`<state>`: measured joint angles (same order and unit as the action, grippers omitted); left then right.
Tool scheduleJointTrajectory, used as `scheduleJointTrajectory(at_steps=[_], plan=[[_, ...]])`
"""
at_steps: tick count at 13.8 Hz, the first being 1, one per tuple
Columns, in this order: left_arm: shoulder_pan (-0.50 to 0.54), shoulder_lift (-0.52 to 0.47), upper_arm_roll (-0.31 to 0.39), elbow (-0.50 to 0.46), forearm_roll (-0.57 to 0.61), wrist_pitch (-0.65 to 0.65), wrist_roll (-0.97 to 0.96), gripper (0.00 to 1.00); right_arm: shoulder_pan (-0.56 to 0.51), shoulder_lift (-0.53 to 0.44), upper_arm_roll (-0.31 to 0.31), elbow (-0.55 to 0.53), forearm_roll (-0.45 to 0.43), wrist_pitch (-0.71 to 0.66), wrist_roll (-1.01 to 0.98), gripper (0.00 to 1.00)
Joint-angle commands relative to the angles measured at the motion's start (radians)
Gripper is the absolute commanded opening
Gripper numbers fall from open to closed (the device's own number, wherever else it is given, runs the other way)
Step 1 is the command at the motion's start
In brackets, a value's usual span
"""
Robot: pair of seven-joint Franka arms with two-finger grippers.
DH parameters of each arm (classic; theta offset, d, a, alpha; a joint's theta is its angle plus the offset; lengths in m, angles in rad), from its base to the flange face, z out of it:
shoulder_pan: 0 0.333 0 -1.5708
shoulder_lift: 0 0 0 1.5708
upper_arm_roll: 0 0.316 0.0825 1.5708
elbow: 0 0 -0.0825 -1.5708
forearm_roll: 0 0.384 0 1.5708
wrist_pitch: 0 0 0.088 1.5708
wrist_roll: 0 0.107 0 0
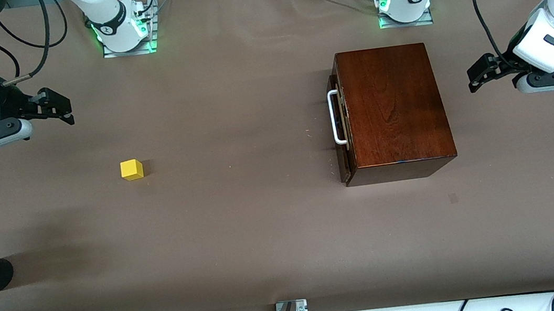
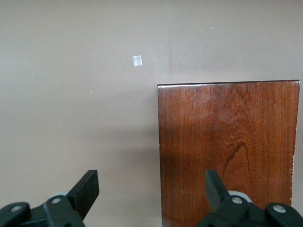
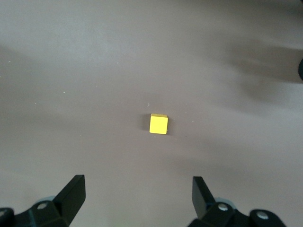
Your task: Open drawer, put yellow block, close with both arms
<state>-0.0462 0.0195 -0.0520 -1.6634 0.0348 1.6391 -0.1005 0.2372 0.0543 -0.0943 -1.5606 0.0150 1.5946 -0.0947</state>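
Currently: drawer closed, block on table

Drawer (image 1: 340, 116) sits shut in the wooden box (image 1: 394, 109). Yellow block (image 1: 132, 169) lies well apart, toward the right arm's end. Left gripper (image 1: 478, 77) and right gripper (image 1: 60, 109) hover with fingers apart.

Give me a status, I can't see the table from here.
Left gripper open, up beside the box. Right gripper open, empty. Drawer shut; block alone on the table. Nothing blocking the handle.
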Motion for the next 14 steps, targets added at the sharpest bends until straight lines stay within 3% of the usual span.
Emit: scheduleJointTrajectory(at_steps=[1,14], plan=[[-0.003,0.014,0.004,0.034,-0.018,-0.024,-0.002,1.0,-0.002,-0.001,0.001,0.013,-0.001,-0.008,0.004,1.0],[-0.006,0.019,-0.035,0.031,-0.019,-0.113,-0.005,1.0,-0.002,-0.001,0.001,0.013,-0.003,-0.007,0.004,1.0]])
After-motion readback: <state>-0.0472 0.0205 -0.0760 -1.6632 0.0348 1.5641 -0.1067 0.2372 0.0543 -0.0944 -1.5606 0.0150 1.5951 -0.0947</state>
